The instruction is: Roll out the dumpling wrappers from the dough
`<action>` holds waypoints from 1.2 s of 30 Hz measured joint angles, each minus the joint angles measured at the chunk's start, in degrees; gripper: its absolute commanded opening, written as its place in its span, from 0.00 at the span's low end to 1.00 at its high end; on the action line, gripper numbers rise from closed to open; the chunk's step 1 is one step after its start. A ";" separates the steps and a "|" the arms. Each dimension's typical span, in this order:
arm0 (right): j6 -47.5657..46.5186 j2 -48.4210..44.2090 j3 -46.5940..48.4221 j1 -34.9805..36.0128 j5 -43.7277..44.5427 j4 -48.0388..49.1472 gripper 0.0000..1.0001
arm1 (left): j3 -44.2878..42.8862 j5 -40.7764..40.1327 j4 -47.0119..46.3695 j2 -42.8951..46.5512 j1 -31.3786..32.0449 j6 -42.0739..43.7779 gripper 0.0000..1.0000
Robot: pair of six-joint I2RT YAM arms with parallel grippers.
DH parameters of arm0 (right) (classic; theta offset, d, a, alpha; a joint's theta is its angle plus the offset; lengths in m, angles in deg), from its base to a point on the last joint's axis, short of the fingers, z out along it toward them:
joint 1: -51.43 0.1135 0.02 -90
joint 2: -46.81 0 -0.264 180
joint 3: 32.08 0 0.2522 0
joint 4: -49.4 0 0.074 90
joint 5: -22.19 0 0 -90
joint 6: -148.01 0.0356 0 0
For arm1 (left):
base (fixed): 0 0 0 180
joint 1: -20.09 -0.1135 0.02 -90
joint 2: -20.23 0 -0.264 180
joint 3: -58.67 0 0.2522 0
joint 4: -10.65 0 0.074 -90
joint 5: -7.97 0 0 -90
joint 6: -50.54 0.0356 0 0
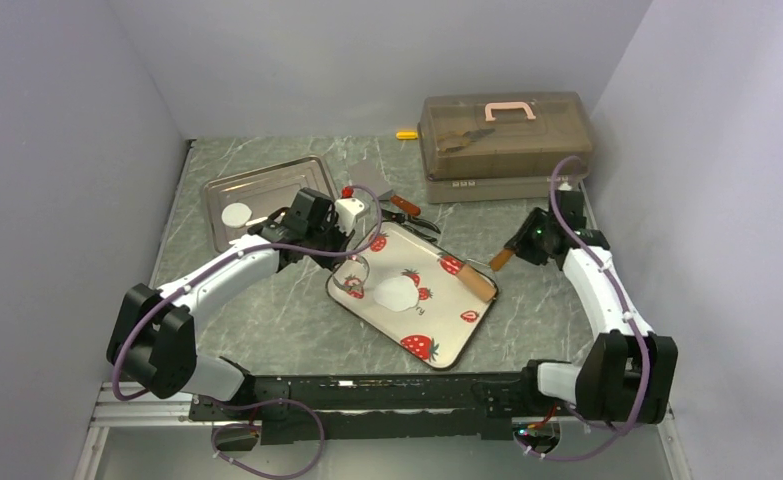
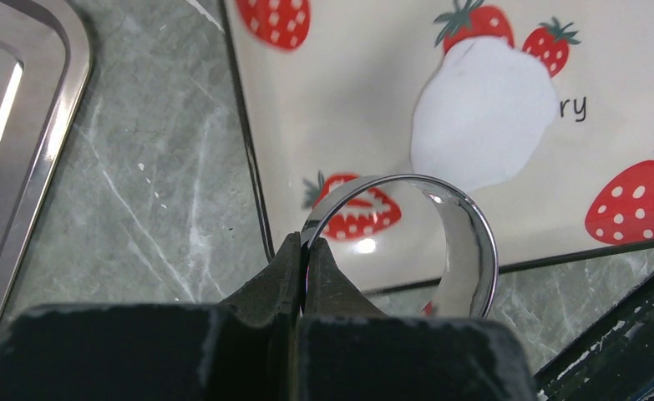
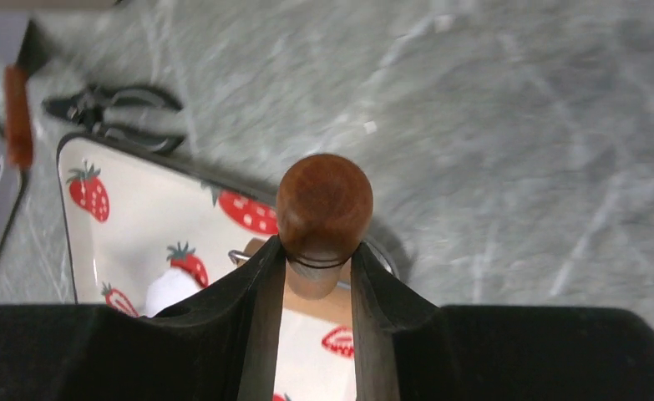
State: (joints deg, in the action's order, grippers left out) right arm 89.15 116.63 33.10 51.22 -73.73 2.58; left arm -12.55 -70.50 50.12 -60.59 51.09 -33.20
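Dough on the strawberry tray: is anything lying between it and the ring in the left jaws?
Nothing visible. Only bare strawberry tray separates the ring, pinched in the left gripper, from the dough. The rolling pin, held by the right gripper, lies beyond the dough.

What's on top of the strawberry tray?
On the tray: flat white dough in the middle, a wooden roller along its right edge. A metal ring is held at its left corner. The dough hides the print underneath.
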 measured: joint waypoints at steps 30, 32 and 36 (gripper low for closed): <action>12.26 29.86 6.69 -18.38 -11.80 17.90 0.49 | 0.42 0.57 -1.29 0.59 1.27 -0.09 0.00; 10.99 30.75 7.41 -18.36 -10.60 16.46 0.57 | 0.31 0.50 -1.20 0.46 2.43 -0.07 0.00; 7.17 30.47 9.33 -18.36 -8.79 14.16 0.70 | -2.21 0.68 -1.44 -2.21 5.95 0.07 0.00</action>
State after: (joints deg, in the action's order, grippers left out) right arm 96.32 147.10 42.43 32.86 -82.51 16.75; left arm -14.75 -69.82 48.68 -62.80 57.04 -33.13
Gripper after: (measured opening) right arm 0.647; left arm 0.022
